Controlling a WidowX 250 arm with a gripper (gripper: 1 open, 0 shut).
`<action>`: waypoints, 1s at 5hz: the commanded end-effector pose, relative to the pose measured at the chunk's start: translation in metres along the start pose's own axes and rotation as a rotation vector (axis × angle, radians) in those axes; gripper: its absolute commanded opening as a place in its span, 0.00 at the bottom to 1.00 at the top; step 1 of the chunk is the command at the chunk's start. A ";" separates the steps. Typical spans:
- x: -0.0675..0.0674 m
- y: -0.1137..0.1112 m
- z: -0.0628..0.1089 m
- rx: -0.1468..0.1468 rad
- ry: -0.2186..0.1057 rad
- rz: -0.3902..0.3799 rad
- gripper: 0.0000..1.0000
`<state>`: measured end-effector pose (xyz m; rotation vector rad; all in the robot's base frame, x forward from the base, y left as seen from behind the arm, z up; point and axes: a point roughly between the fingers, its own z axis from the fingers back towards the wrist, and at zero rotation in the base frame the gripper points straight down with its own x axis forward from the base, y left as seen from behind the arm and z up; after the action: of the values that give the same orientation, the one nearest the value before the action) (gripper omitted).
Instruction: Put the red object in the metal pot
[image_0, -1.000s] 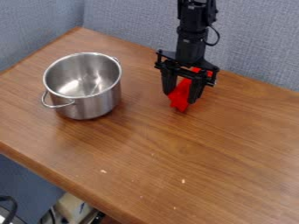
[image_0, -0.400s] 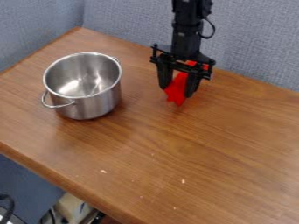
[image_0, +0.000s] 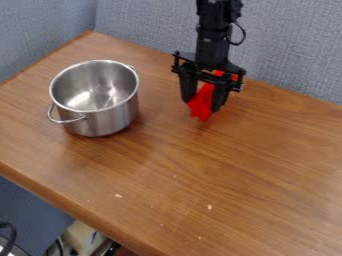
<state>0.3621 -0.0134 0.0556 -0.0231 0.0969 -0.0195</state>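
Black gripper (image_0: 203, 98) pointing straight down, clamped on the red block (image_0: 202, 104), block upright just off the table (image_0: 160, 190), ready to carry over; steel pot (image_0: 94, 96) sits empty, well apart, at pic left.

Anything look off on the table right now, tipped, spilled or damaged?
Nothing stands out. The metal pot sits upright and empty on the wooden table. The gripper points straight down, closed on the red object, which hangs on end beside the pot.

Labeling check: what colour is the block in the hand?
Bright red block, held in the black hand; camera view.
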 end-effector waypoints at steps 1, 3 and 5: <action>0.001 0.007 0.035 0.002 -0.101 0.016 0.00; 0.000 0.009 0.035 0.000 -0.105 0.024 0.00; -0.001 0.010 0.035 -0.003 -0.108 0.032 0.00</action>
<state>0.3597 -0.0082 0.0518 -0.0263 0.1014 0.0020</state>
